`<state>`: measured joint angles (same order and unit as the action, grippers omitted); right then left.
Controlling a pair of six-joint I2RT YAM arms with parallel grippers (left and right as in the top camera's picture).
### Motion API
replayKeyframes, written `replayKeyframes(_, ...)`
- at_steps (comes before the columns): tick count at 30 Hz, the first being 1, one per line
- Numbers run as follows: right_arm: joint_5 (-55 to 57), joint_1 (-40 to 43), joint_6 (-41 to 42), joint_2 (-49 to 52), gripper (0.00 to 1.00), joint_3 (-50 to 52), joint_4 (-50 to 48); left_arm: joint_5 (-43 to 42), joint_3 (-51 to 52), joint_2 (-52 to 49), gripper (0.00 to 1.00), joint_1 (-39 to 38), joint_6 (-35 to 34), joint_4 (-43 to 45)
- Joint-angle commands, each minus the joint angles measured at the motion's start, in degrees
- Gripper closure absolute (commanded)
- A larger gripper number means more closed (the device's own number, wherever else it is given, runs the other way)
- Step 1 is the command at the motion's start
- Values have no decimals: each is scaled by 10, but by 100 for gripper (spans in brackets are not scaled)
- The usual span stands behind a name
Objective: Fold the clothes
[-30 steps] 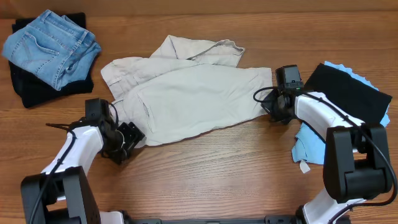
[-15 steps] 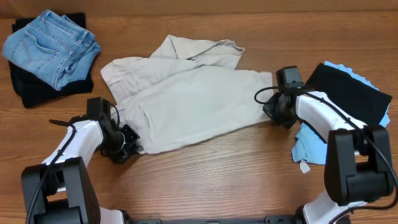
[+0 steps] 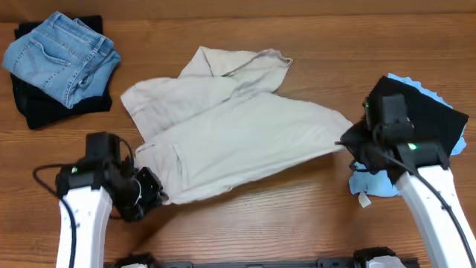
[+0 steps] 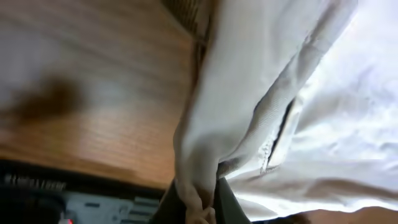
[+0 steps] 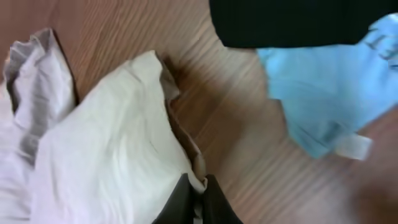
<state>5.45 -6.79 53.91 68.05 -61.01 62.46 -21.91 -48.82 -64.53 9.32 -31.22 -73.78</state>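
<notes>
left gripper (image 4: 199, 208): clamped tight | right gripper (image 5: 198, 199): clamped tight

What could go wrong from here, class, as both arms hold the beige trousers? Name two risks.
The right gripper pinches only a thin edge of the trousers, so it may slip out. The light blue garment lies right beside that grip and could get dragged along.

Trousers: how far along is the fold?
Done: both ends gripped, left gripper shut on one edge, right gripper on the other. In hand: trousers spread between them, the held edge lifted well above the table. Left: every fold; no neat one shows yet.
</notes>
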Motion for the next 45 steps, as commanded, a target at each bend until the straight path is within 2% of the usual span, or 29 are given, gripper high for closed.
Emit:
replayKeyframes(1,56,2,27,-35,96,-10,26,-8,-10,61,96,-4,17,-41)
replayKeyframes(5,61,2,34,-59,96,-39,64,-44,-10,127,96,-4,17,-90)
replayKeyframes(10,72,1,31,-62,96,-145,101,-47,-21,185,96,-4,21,-122)
replayKeyframes(13,79,1,14,-62,96,-213,109,-45,-63,194,96,-4,23,-139)
replayKeyframes(17,65,1,-21,-55,96,-226,76,30,-139,194,96,-4,20,-125)
replayKeyframes(23,22,1,-32,31,96,-226,26,98,-147,181,95,-4,-1,-76)
replayKeyframes(28,-6,0,-32,125,96,-226,-47,151,-147,127,92,-4,-7,-27)
replayKeyframes(38,-41,-9,-31,250,96,-226,-210,166,-147,-80,95,-4,-25,135)
replayKeyframes(45,-73,-38,-31,348,96,-226,-328,196,-147,-179,93,-4,-35,203)
